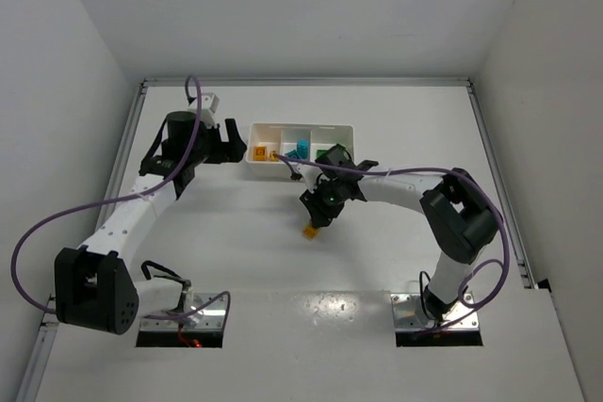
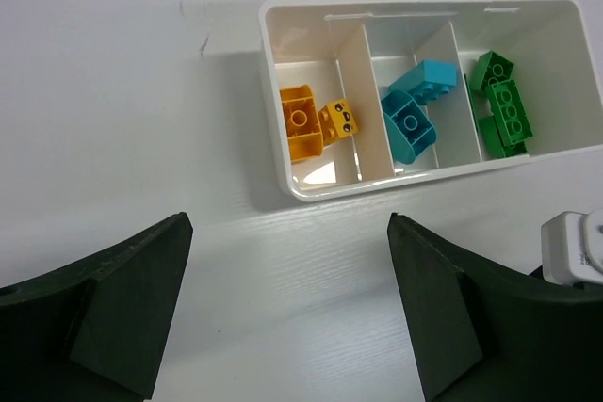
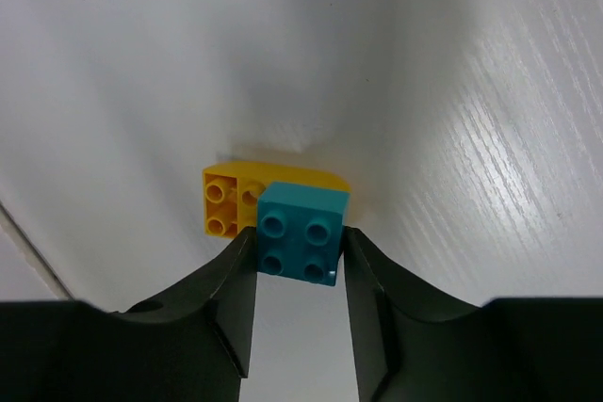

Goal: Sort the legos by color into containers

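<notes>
R fingers [image 3: 221,313] clamped on cyan brick [image 3: 301,233], one each side; glossy plastic, square, 4 studs. Yellow brick [image 3: 226,202] touches it behind, curved edge, on white wood-grain worktop [image 3: 471,138]. L fingers [image 2: 122,298] wide apart, near white tray [image 2: 273,120].

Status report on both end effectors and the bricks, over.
Left end effector open, empty, near tray. Right end effector closed on cyan brick. Yellow brick touches it, may drag along.

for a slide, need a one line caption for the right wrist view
right end effector closed on a teal brick, a yellow brick touching it behind, on a white table
</notes>
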